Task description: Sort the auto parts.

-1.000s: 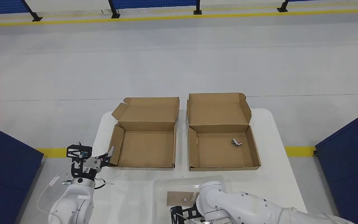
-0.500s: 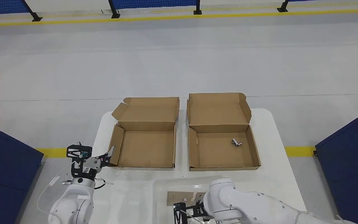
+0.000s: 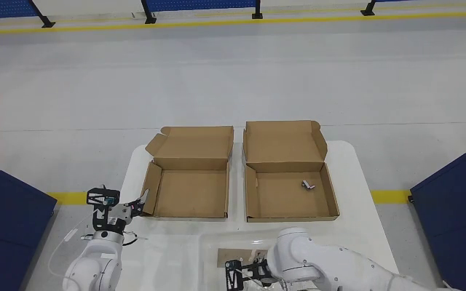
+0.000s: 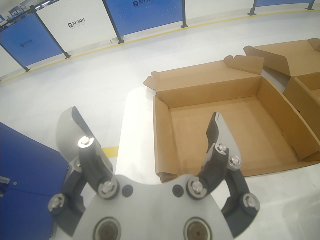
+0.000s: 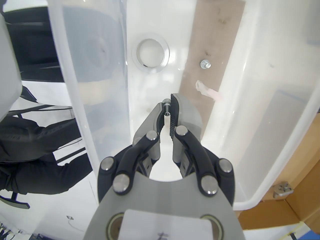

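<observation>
Our top cam sits up above the arms, looking down on the white table [image 3: 344, 166] and the floor [image 3: 218, 73] beyond it. Our left wrist cam rides just behind the left hand [image 4: 145, 112], facing out over the left box [image 4: 225, 126] and right box [image 4: 300, 63], which we also get from the top. Our right wrist cam hangs close, pointing down past the right hand [image 5: 168, 102] into the clear bin [image 5: 262, 101].
</observation>
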Motion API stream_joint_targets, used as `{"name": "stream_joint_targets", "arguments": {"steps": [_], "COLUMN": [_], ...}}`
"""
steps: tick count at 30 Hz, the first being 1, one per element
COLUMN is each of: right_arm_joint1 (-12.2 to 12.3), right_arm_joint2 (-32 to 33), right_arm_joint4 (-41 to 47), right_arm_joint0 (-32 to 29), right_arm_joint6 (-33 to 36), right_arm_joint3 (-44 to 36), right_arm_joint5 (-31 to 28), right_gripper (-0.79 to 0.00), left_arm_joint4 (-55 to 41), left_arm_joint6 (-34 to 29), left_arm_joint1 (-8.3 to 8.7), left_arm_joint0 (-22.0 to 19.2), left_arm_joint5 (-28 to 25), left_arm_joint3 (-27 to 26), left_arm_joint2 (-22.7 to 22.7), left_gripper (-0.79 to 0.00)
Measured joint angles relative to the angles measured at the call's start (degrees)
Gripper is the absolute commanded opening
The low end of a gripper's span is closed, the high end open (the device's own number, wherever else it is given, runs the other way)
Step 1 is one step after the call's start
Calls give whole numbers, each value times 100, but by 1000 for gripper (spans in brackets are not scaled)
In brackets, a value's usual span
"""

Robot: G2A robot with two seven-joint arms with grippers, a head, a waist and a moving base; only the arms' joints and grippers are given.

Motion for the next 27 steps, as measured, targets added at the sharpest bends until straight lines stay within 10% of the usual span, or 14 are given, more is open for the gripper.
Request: {"name": "stream_joint_targets", "arguments": {"steps": [16,27], "right_arm_joint1": [1330,1532], "right_arm_joint2": [2633,3012], "right_arm_joint4": [1256,1562], "right_arm_joint0": [-1677,-2039], "right_arm_joint6": [-2444,-2908], "right_arm_joint3": [83,126], "right_arm_joint5": [-2650,-2683], "right_gripper": [-785,-785], "left_arm_joint4": [0,0], "left_arm_joint6": [0,0], "left_arm_joint1": [0,0], "left_arm_joint0": [0,0], "left_arm_joint5": [0,0], "left_arm_joint3": [0,0], "left_arm_joint2": [0,0], "left_gripper": [0,0]}}
